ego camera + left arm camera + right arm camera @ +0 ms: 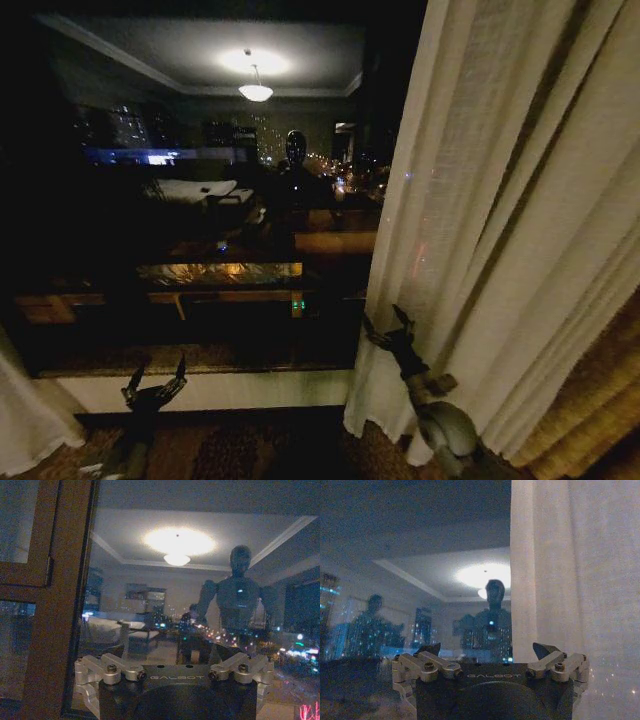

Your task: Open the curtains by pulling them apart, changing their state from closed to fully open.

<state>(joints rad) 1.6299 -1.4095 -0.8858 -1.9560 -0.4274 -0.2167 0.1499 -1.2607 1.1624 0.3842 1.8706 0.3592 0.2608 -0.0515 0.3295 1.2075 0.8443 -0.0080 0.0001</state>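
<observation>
The curtains stand parted. The right sheer cream panel [500,220] hangs bunched from the window's middle to the right, and a corner of the left panel [30,420] shows low on the left. My right gripper [388,325] is open, raised just in front of the right panel's inner edge. In the right wrist view its spread fingertips [545,650] point at that edge of the curtain [570,580], with no fabric between them. My left gripper [157,378] is open, low before the sill, facing the bare glass [200,595].
The dark window pane [200,180] reflects a lit ceiling lamp and the robot. A white sill [200,392] runs below it. A brown window frame [60,605] stands close to the left gripper. A golden-brown drape [600,410] hangs at the far right.
</observation>
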